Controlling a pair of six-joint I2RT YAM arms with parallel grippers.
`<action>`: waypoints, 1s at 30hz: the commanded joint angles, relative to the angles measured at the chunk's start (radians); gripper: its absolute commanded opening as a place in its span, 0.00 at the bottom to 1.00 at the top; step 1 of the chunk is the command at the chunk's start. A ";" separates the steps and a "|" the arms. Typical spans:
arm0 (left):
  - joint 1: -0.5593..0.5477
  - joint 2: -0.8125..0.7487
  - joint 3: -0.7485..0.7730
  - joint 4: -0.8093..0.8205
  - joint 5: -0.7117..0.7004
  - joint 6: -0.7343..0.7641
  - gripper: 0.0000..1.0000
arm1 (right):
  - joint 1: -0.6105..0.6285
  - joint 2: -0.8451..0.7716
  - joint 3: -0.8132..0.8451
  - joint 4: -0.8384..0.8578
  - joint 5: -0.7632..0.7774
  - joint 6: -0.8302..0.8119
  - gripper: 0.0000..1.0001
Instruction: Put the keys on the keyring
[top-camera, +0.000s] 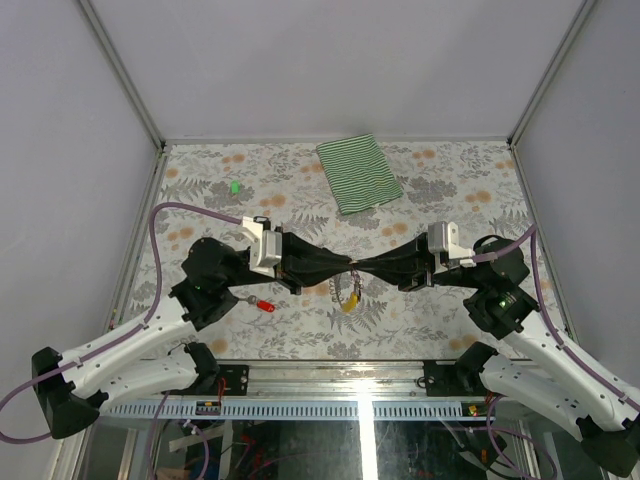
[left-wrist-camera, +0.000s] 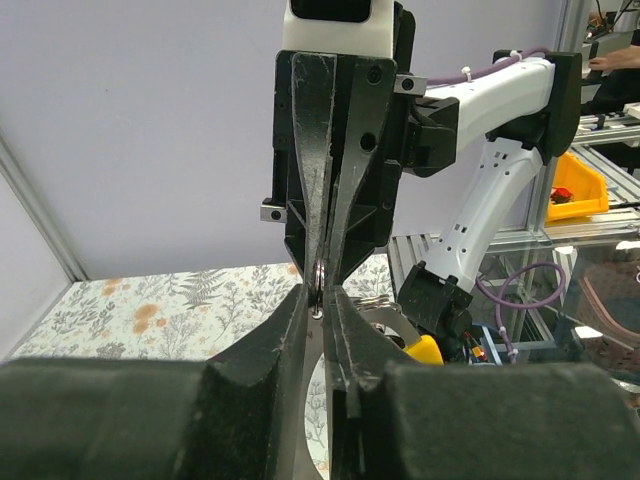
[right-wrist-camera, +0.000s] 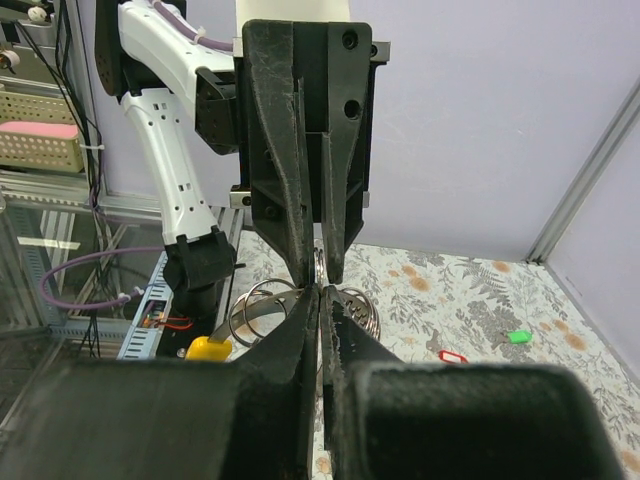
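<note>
- Left gripper (top-camera: 344, 266) & right gripper (top-camera: 360, 268), top view: we see both arms reach inward over the floral table (top-camera: 440, 320) and meet tip to tip near its middle. Jaws are too small here to judge.
- Top view: keyring (top-camera: 350, 288) shows just on the near side of that meeting point, w/ the yellow-tag key (top-camera: 347, 305) right beneath it.
- Top view: red-tag key (top-camera: 265, 305) lies on the table near the left arm, well apart from the ring. Green-tag key (top-camera: 235, 186) lies far back left. Striped cloth (top-camera: 360, 173) lies folded at back centre.
- Left wrist view: left gripper (left-wrist-camera: 320, 305) has its fingers nearly together w/ a slim gap between. We can't tell whether they pinch anything.
- Left wrist view: right gripper (left-wrist-camera: 320, 268) faces it tip to tip, fingers pressed together, a sliver of bright metal at the tips. A curve of keyring (left-wrist-camera: 385, 318) wire shows just right of the tips, yellow tag (left-wrist-camera: 425, 348) below it.
- Right wrist view: right gripper (right-wrist-camera: 320, 292) has its jaws together, clamped on the keyring (right-wrist-camera: 258, 303), whose loops spread to either side of the tips.
- Right wrist view: yellow tag (right-wrist-camera: 208, 347) hangs low left. Red tag (right-wrist-camera: 453, 355) & green tag (right-wrist-camera: 518, 337) lie on the table, to the right.
</note>
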 joint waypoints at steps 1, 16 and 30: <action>0.002 0.015 0.018 0.031 -0.010 -0.001 0.07 | 0.009 -0.009 0.027 0.054 -0.012 -0.007 0.00; 0.002 -0.009 0.174 -0.415 0.007 0.198 0.00 | 0.008 -0.077 0.069 -0.213 0.044 -0.180 0.27; 0.002 0.086 0.372 -0.839 0.007 0.370 0.00 | 0.008 -0.022 0.089 -0.304 0.084 -0.212 0.33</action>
